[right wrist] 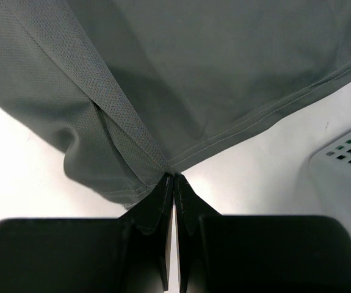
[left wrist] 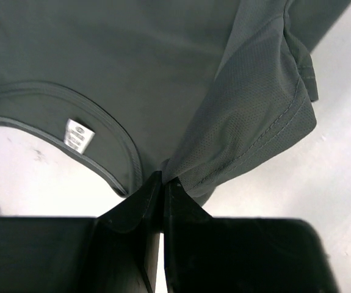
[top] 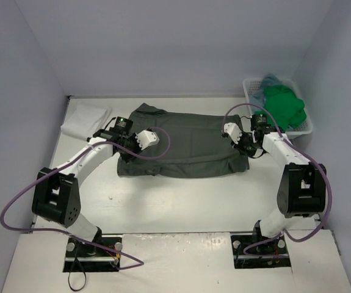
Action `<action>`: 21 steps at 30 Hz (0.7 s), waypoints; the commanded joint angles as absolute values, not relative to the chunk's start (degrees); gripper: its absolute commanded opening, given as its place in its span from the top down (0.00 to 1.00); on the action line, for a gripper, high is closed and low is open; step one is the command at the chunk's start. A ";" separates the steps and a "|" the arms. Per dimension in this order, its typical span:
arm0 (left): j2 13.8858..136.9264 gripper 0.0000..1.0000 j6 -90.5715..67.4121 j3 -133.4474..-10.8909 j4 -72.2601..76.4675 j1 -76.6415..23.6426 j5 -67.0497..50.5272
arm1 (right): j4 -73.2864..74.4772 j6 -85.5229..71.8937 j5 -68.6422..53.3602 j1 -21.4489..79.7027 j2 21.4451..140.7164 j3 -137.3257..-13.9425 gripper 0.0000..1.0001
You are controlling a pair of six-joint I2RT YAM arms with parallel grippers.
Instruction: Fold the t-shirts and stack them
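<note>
Claws of both arms are pinched tight on the dark grey t-shirt (top: 181, 143), which lies spread across the middle of the worktop (top: 181, 201). The left claw (left wrist: 163, 178) grips a bunched sleeve beside the collar; the right claw (right wrist: 173, 175) grips a fold at the hem. A white t-shirt (top: 85, 119) lies at the far left; a green t-shirt (top: 283, 107) sits in the basket (top: 250, 91) at far right.

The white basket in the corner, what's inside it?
A bright green t-shirt fills the white basket, heaped above its rim. A bit of teal-blue cloth peeks out behind it. Anything underneath the green one is covered, so I cannot tell what else is there.
</note>
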State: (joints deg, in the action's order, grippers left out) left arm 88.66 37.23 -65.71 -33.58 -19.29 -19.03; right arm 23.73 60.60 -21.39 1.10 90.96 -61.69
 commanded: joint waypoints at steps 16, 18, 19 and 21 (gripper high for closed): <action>96.85 1.00 33.05 -77.52 -22.41 -16.53 -16.44 | 20.04 60.03 -22.24 -1.58 103.80 -73.74 1.00; 97.73 1.00 32.96 -78.04 -21.97 -16.35 -16.17 | 20.04 59.94 -21.71 -1.76 104.76 -74.70 1.00; 98.00 1.00 32.87 -78.66 -21.71 -16.26 -16.00 | 19.95 59.85 -21.62 -1.93 105.37 -75.66 1.00; 98.78 1.00 32.61 -79.27 -21.53 -16.08 -15.91 | 19.95 59.50 -21.45 -2.11 105.82 -76.90 1.00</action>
